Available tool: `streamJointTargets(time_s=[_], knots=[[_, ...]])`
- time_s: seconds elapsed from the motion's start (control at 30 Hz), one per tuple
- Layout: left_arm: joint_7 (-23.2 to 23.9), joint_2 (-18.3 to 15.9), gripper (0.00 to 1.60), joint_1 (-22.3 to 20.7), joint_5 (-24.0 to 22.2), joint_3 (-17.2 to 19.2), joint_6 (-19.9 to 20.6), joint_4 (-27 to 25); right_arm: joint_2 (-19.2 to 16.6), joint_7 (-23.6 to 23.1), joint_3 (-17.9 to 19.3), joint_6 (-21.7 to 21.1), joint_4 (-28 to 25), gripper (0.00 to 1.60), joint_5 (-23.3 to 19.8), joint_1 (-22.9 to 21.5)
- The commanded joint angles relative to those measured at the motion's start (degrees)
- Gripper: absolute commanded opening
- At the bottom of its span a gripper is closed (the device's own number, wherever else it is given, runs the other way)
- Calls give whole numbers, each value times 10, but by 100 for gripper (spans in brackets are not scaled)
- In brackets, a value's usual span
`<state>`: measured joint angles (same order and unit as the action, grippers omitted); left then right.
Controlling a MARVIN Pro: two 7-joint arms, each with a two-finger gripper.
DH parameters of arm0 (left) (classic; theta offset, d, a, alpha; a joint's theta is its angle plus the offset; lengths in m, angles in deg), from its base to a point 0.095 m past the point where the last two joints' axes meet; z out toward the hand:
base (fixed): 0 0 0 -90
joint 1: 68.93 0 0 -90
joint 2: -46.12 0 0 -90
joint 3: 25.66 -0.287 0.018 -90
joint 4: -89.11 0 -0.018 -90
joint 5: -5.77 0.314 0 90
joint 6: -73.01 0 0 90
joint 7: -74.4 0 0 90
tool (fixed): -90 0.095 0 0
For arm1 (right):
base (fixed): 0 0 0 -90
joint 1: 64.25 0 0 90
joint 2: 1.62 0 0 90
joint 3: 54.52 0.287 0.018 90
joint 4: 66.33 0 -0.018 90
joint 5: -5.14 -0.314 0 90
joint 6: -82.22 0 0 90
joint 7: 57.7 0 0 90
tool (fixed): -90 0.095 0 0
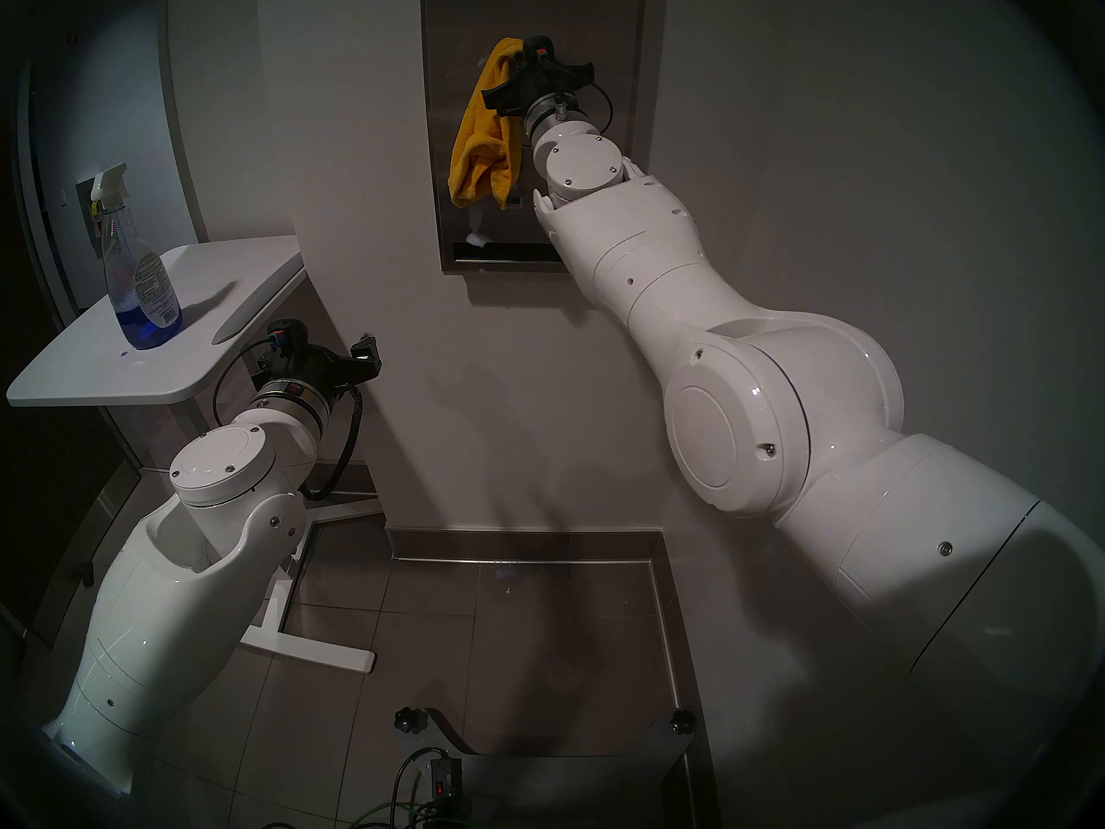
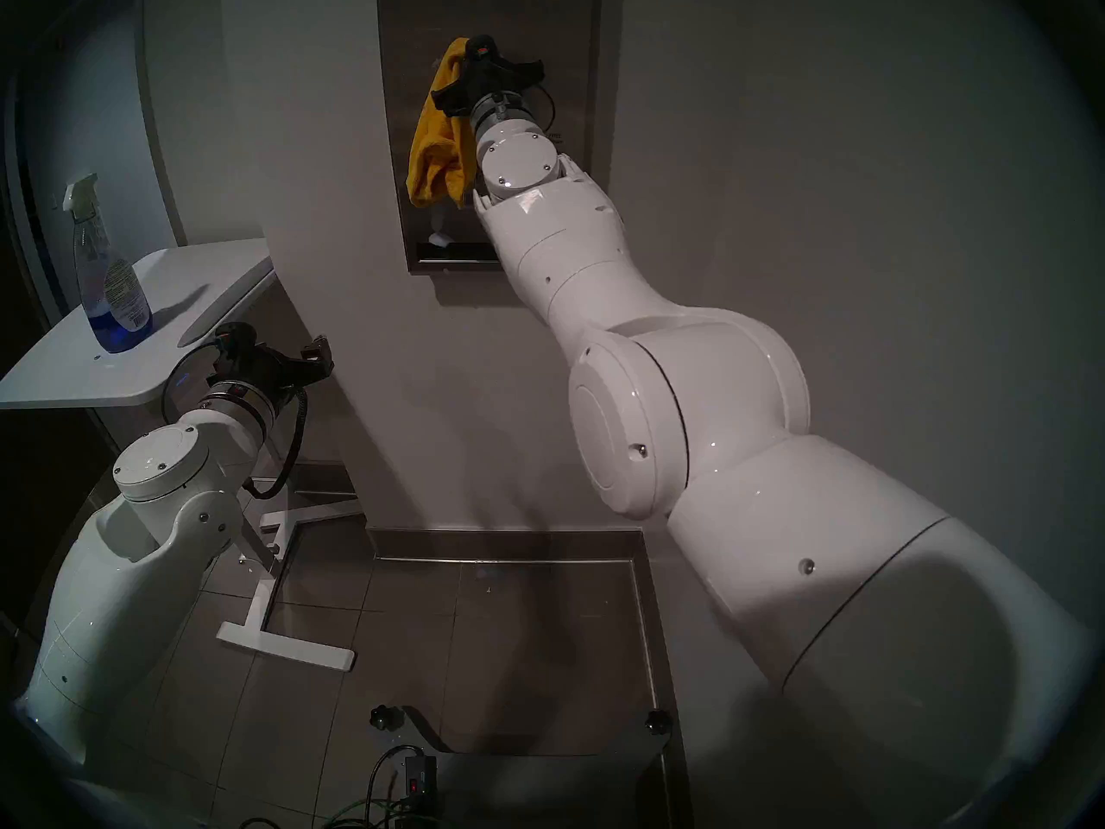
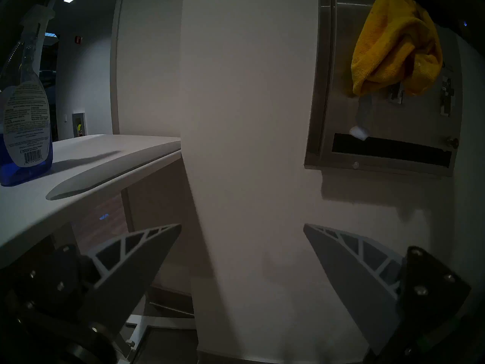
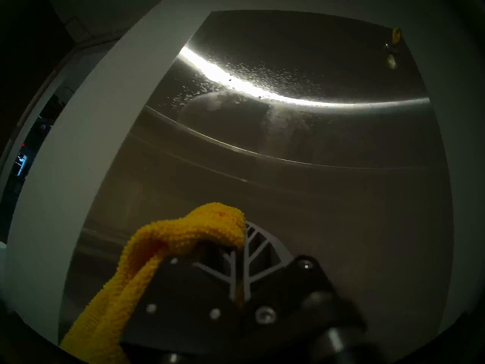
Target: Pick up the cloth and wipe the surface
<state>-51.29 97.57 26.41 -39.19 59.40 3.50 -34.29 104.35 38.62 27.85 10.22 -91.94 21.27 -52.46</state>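
Right end effector (image 4: 242, 253): fingers together, clamped on the cloth (image 1: 484, 146), raised against the upper part of the steel panel (image 4: 315, 135). The cloth drapes down the panel's left side, its lower end above the dark slot (image 3: 391, 150). The panel shows speckled droplets and a smeared patch near a bright reflection. Left end effector (image 3: 242, 227): fingers apart, empty, held low facing the wall, beside the counter (image 1: 78, 367). A spray bottle (image 1: 140, 271) stands on the counter.
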Motion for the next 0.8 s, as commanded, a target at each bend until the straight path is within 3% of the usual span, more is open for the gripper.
streamJointTargets(time_s=[0.0, 0.43, 0.77], knots=[[1, -2, 160, -14, 2, 7, -4, -13, -26, 11, 0, -3, 0, 0, 12, -50], [0, -3, 160, -15, 2, 7, -5, -13, -28, 12, -11, -3, 22, 0, 34, -67], [-1, -5, 160, -15, 2, 6, -4, -13, 7, 12, -16, -2, 34, 0, 37, -70]])
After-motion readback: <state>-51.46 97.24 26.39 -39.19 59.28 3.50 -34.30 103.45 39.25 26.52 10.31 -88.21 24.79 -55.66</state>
